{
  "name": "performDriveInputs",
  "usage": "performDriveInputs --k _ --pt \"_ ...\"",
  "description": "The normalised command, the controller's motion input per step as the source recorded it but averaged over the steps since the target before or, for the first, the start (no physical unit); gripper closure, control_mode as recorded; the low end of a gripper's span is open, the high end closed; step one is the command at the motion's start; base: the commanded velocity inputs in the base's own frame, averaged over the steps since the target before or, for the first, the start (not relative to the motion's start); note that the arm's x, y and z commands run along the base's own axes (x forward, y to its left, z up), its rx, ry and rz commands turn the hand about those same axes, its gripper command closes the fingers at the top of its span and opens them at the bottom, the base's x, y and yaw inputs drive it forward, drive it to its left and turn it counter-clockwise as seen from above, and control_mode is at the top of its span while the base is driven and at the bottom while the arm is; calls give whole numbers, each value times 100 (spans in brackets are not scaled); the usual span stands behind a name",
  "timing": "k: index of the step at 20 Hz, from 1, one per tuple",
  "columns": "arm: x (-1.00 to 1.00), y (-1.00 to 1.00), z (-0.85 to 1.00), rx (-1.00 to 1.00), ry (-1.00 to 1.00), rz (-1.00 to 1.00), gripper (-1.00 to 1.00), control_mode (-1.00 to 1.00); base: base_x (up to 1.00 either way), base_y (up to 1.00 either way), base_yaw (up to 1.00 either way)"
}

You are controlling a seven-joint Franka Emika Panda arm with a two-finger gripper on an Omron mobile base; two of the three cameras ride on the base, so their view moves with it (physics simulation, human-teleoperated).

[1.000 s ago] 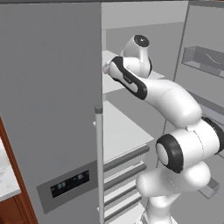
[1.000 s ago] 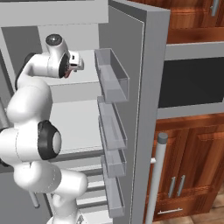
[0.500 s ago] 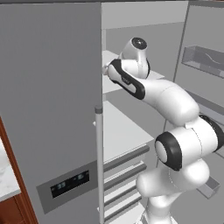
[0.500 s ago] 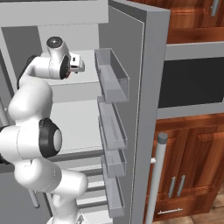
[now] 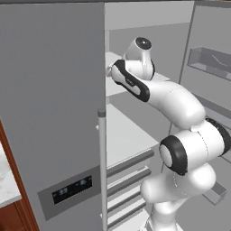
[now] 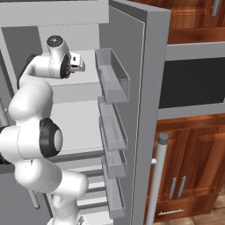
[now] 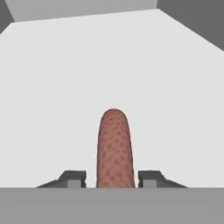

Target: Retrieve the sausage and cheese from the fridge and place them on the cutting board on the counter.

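Change: since a second ago we see almost no shift of our arm; it still reaches onto the same upper shelf, and both base views keep their framing.
Pincer: in the hand view our pincer (image 7: 112, 179) has its two dark fingertips (image 7: 73, 178) standing on either side of the sausage, each with a narrow strip of shelf showing between tip and link. We cannot tell whether the jaws are pressing on it.
Sausage: we see the sausage (image 7: 114, 148), a reddish-brown pebbled link with a rounded far end, lying on the white shelf (image 7: 131, 65) and pointing straight away from the hand between the fingertips.
Fridge: we see the fridge (image 5: 54, 113) with its left door shut, a dark display panel (image 5: 72, 189) low on it and a long bar handle (image 5: 103, 167) at its edge; the right door (image 6: 147, 110) stands open, with clear bins (image 6: 112, 81) stacked down its inner face.
Arm: in both base views our hand sits over the upper shelf, inside the open compartment.
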Motion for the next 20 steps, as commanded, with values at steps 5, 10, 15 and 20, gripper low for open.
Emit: performDriveInputs --k 5,10,15,20 --pt "0 0 -2 -1 0 0 100 -100 0 0 0" --pt "-40 1 9 -4 -8 0 100 -100 0 0 0" --pt "-70 -2 44 0 -8 0 100 -100 0 0 0" --pt "-70 -9 71 2 -1 0 100 -100 0 0 0"
